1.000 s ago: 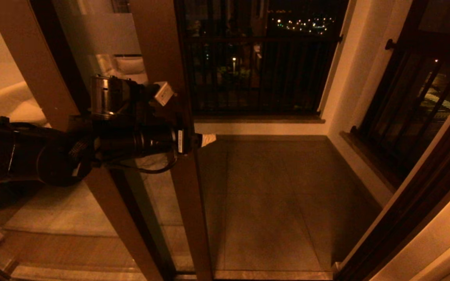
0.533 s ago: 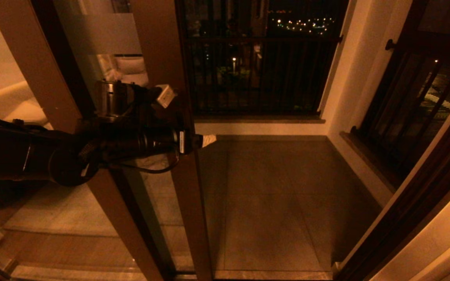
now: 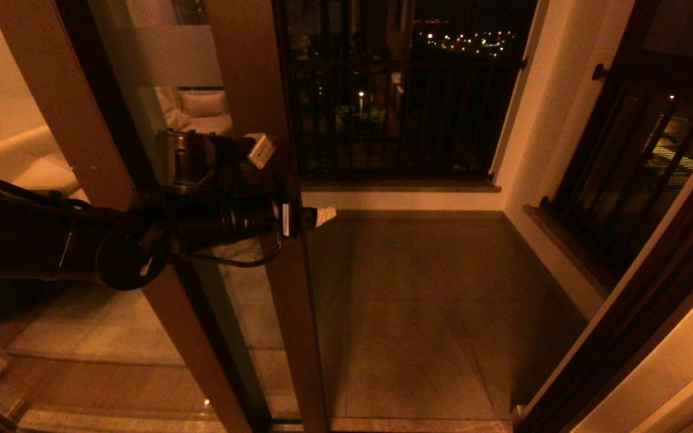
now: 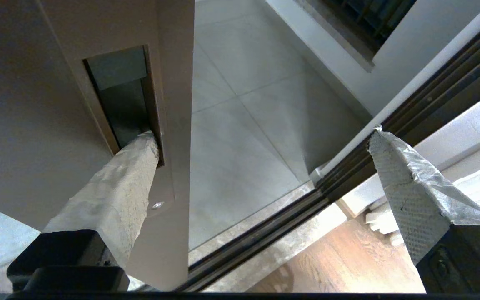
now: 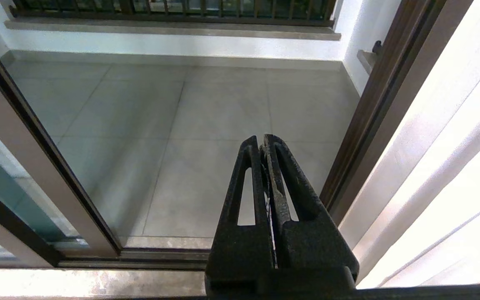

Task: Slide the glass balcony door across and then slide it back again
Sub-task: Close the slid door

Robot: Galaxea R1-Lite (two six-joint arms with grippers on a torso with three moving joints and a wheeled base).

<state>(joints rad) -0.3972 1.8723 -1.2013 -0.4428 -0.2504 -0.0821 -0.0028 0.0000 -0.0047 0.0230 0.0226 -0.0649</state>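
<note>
Dim amber head view, bowed edges; bright, cool, sharp wrist views

We find no legible text, label, brand, number or sign in any view. The frosted band [image 3: 163, 57] on the glass balcony door [image 3: 244, 90] shows no readable characters, and the small pale tag [image 3: 260, 150] on the left arm's wrist cannot be read.

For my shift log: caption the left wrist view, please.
Left gripper open, one finger hooked in the glass balcony door frame's recessed handle.
</note>
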